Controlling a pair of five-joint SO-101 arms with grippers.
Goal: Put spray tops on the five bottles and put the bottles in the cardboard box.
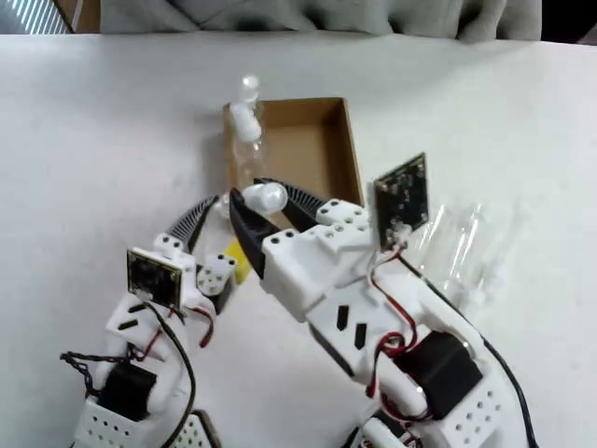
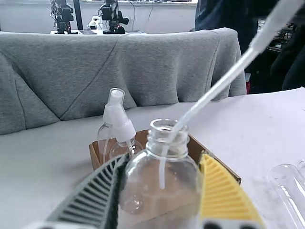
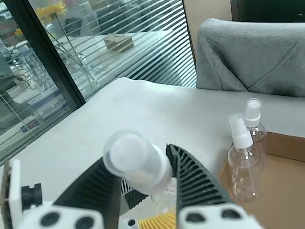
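White surface (image 1: 93,121); left gripper (image 2: 164,164) fingers clamp an open bottle (image 2: 159,191), with the tube (image 2: 214,88) in its neck seen up close; right gripper (image 3: 138,162) fingers pinch the spray top (image 3: 131,160), mostly covering that bottle from above.

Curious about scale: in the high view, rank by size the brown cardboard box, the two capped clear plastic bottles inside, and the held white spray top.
1. Brown cardboard box
2. Two capped clear plastic bottles
3. White spray top, though nearer the camera
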